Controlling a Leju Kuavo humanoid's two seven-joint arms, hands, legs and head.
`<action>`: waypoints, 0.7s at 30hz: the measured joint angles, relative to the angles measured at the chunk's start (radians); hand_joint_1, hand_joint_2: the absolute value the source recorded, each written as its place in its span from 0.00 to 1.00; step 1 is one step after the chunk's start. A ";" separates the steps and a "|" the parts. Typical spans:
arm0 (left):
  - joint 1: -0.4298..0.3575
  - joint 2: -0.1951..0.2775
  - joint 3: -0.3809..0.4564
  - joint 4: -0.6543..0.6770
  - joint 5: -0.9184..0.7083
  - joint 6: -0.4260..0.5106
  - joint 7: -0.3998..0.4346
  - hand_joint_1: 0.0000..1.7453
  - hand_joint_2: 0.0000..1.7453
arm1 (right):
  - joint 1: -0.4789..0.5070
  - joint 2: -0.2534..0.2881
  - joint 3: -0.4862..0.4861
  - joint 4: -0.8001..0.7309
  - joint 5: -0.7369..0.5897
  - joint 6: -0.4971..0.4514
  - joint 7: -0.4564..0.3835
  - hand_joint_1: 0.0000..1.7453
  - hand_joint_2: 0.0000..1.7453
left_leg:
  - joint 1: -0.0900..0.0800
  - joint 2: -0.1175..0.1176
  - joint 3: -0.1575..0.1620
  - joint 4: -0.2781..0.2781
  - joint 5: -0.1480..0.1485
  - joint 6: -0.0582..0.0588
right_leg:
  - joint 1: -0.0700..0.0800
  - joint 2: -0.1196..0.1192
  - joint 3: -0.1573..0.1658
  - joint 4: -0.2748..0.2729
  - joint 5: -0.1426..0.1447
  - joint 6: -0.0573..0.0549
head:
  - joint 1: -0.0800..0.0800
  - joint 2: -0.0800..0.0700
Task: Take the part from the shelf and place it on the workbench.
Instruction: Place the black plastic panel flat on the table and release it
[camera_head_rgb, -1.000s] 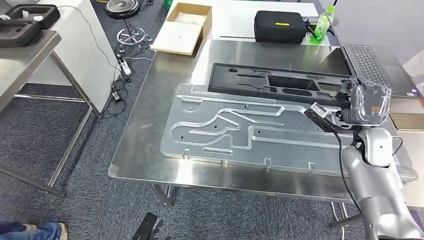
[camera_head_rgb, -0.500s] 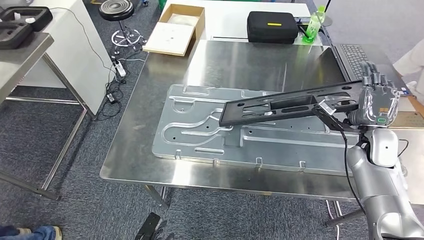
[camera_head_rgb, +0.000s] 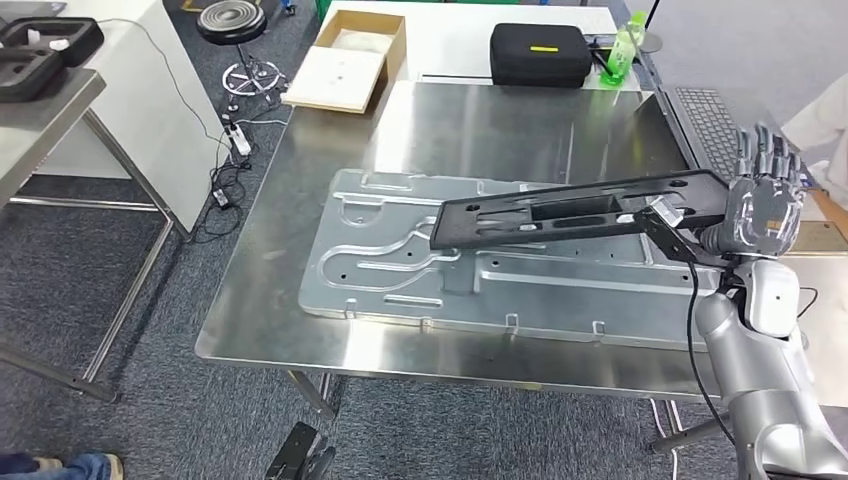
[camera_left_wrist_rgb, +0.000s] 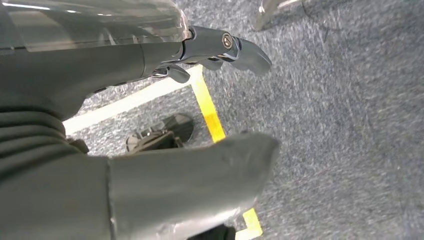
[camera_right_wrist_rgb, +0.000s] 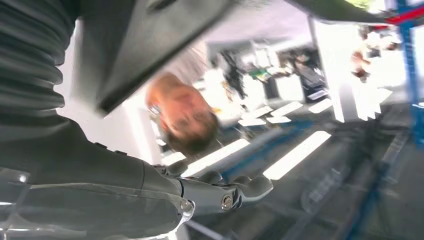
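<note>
A long black part (camera_head_rgb: 560, 212) with cut-out slots hangs tilted above the aluminium plate (camera_head_rgb: 400, 270) on the steel workbench (camera_head_rgb: 280, 300). My right hand (camera_head_rgb: 762, 205) holds its right end at the bench's right side, thumb against the part and the other fingers stretched upward. In the right wrist view the part (camera_right_wrist_rgb: 150, 40) is a dark flat slab just beside my right hand (camera_right_wrist_rgb: 125, 185). My left hand (camera_left_wrist_rgb: 150, 55) hangs over grey carpet with its fingers apart and nothing in it.
At the far edge of the bench are a black case (camera_head_rgb: 538, 52), a green bottle (camera_head_rgb: 620, 52) and a cardboard box (camera_head_rgb: 350, 60). A laptop keyboard (camera_head_rgb: 710, 120) lies at the right. A person's white sleeve (camera_head_rgb: 820, 120) is close by. A stool (camera_head_rgb: 232, 20) stands behind.
The black part has come up from lying flat at the back of the bench and now hangs tilted over the plate. My right hand moved with it, fingers now pointing up. The camera shifted slightly.
</note>
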 joint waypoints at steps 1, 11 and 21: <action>0.000 0.000 -0.001 0.000 0.001 0.000 0.000 0.00 0.00 | 0.000 0.000 -0.002 0.000 -0.020 0.011 -0.003 0.00 1.00 | 0.001 0.000 -0.001 -0.001 0.000 -0.005 | 0.000 0.001 -0.002 0.000 0.001 -0.009 | 0.000 0.000; 0.002 0.001 -0.003 0.000 0.016 0.000 0.001 0.00 0.00 | -0.044 0.020 -0.047 0.039 -0.427 0.299 -0.006 0.00 1.00 | -0.008 -0.002 -0.081 0.162 -0.042 0.014 | 0.024 0.005 0.003 -0.003 0.002 -0.047 | 0.000 0.000; 0.000 0.008 -0.005 -0.001 0.031 0.000 0.000 0.00 0.00 | -0.148 0.024 -0.156 0.207 -0.716 0.444 -0.026 0.00 1.00 | -0.011 -0.002 0.004 -0.034 0.027 0.046 | 0.019 0.003 -0.070 0.141 -0.079 -0.010 | 0.000 0.000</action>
